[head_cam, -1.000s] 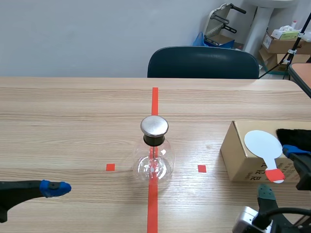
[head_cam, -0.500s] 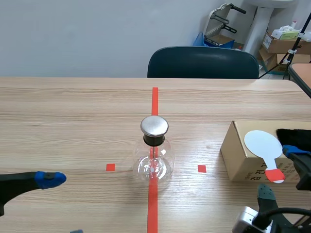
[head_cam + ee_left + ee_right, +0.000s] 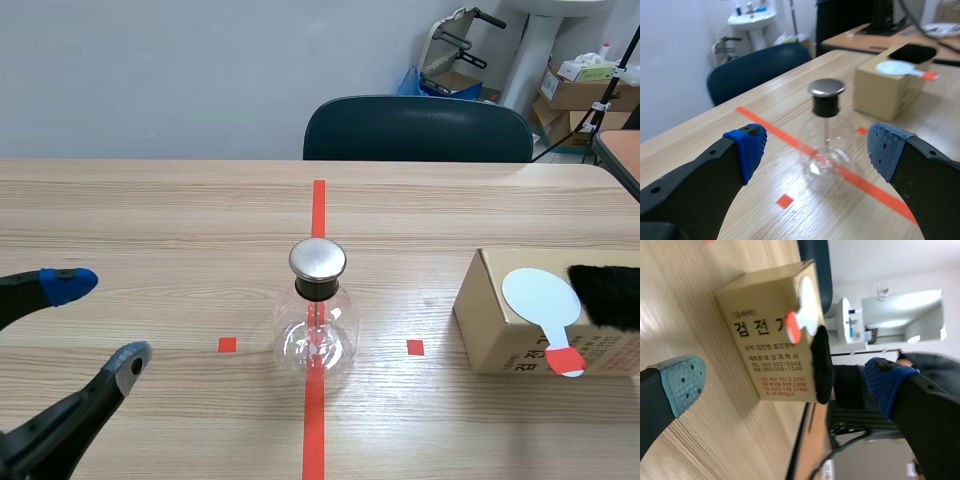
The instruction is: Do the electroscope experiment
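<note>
One right gripper (image 3: 787, 382), wrist view only

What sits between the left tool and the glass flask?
Nothing visible. The left tool is open, and the flask stands ahead of it, with only table surface and tape marks between them.

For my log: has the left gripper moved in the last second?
Yes. The left gripper has shifted up the scene view, from below the level of the left tape square to beside it.
</note>
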Available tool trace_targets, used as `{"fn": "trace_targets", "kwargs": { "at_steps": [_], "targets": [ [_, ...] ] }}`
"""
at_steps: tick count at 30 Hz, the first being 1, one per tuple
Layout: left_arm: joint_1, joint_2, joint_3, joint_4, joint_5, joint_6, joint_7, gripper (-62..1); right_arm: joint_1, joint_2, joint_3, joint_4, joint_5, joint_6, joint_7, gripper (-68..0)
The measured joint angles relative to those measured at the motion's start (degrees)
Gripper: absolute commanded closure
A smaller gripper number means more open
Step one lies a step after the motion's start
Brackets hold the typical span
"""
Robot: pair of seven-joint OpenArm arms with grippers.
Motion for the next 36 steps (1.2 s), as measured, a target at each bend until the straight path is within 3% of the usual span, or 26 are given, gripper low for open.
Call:
{"fn": "trace_targets", "kwargs": {
  "at_steps": [3, 8, 11, 13, 17, 20, 22, 29, 33, 36],
  "targets": [
    [0.15, 2.93, -3.98, 0.0, 0.02, -0.02, 2.89, -44.8, -3.74, 3.65, -0.37, 8.92, 10.64, 9.2, 0.35, -67.9],
    [3.91, 6.62, -11.43, 0.02, 0.04, -0.04, 2.95, -44.8, -2.38, 15.04, -0.61, 23.85, 33.33, 25.09, -10.8, -67.9],
    [6.36, 9.03, -15.13, 0.02, 0.11, -0.11, 3.58, -44.8, 1.09, 21.97, -0.61, 29.33, 46.49, 32.11, -15.72, -67.9],
    [7.28, 10.47, -17.18, 0.02, 0.24, -0.24, 5.35, -44.8, 3.74, 26.38, -0.85, 31.19, 54.38, 35.15, -17.51, -67.9],
    [7.89, 12.63, -21.42, 0.02, 0.2, -0.2, 9.55, -44.8, 10.82, 32.5, -4.92, 32.44, 65.0, 36.17, -24.15, -67.9],
    [7.89, 13.6, -23.54, 1.2, 0.15, -0.2, 13.66, -44.8, 16.96, 34.34, -10.8, 32.44, 69.42, 36.2, -29.2, -67.9],
    [7.89, 13.92, -24.17, 3.58, 0.15, -0.22, 15.34, -44.8, 20.24, 34.86, -14.45, 32.44, 71.49, 36.2, -29.53, -67.9],
    [7.85, 16.87, -24.59, 16.17, 0.31, -0.22, 24.68, -44.8, 27.36, 34.99, -24.09, 32.33, 72.98, 36.2, -30.16, -67.9],
    [7.13, 21.88, -24.59, 19.04, 5.16, -0.24, 28.06, -44.8, 28.15, 34.56, -25.77, 32.33, 72.96, 36.17, -30.16, -67.9],
    [5.95, 25.24, -24.35, 18.84, 6.01, -0.7, 30.16, -44.8, 28.04, 34.56, -25.81, 32.33, 72.96, 36.17, -31.3, -67.9]
  ]
}}
